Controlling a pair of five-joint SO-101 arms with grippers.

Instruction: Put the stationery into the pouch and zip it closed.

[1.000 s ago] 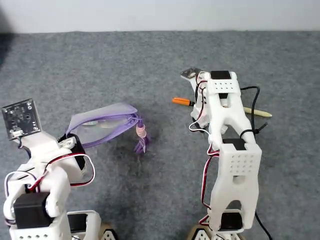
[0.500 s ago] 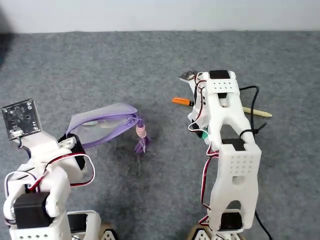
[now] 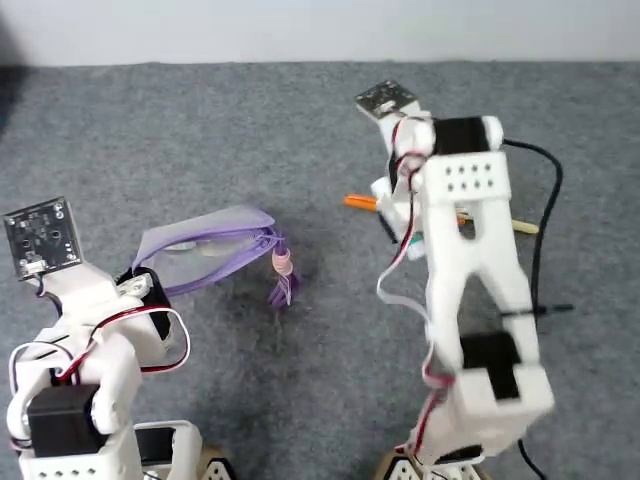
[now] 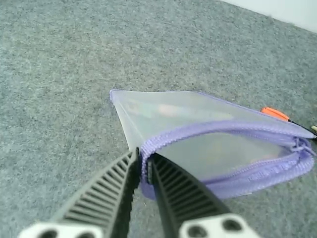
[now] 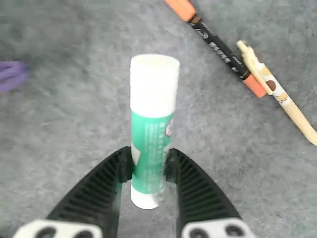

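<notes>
Left gripper (image 4: 143,166) pinching the pouch (image 4: 198,129), right gripper (image 5: 147,161) clamping the glue stick (image 5: 152,114), I must next carry it left inside.

Your table covered in grey felt-like carpet (image 3: 300,120), a pale white wall (image 3: 320,30) running along its far edge at 12 o'clock, a dark blurred shape (image 3: 6,70) at your 10 o'clock corner, soft even light

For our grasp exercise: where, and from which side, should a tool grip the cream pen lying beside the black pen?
Grip the cream pen on its barrel near the free end, coming straight down, closing across its width. It lies flat, and its other end sits close beside the black pen.
</notes>
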